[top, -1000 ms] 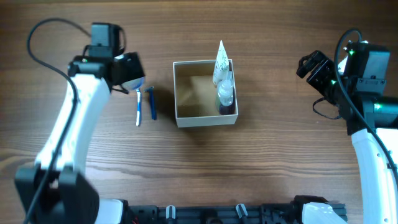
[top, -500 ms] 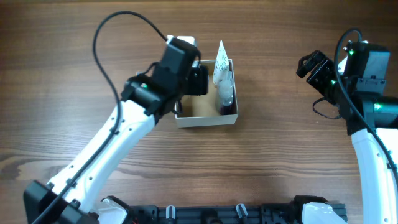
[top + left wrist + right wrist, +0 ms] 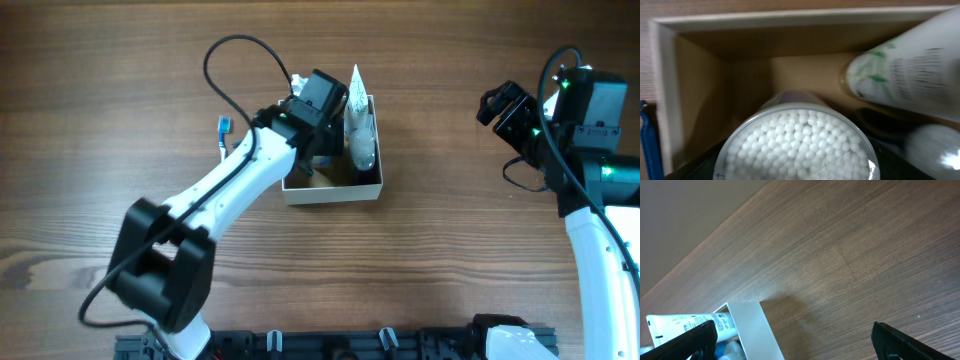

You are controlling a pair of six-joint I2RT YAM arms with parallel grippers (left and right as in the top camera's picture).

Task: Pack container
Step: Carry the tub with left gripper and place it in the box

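Note:
The container [image 3: 332,192] is a square white box with a tan inside, mid-table; it also shows in the left wrist view [image 3: 662,75] and the right wrist view [image 3: 752,325]. A white tube [image 3: 353,95] and a clear bottle [image 3: 362,150] lie along its right wall. My left gripper [image 3: 322,150] is inside the box's left half, shut on a round clear jar of cotton swabs [image 3: 797,142], with the fingers showing on both sides of it. My right gripper [image 3: 795,345] is open and empty, off to the right of the box [image 3: 500,105].
A blue toothbrush [image 3: 222,135] lies on the wooden table left of the box, partly hidden by my left arm; a blue item [image 3: 647,145] shows just outside the box's left wall.
My left arm has swung from the left of the table over to the box and lowered into it with the cotton-swab jar. The right arm has not moved.

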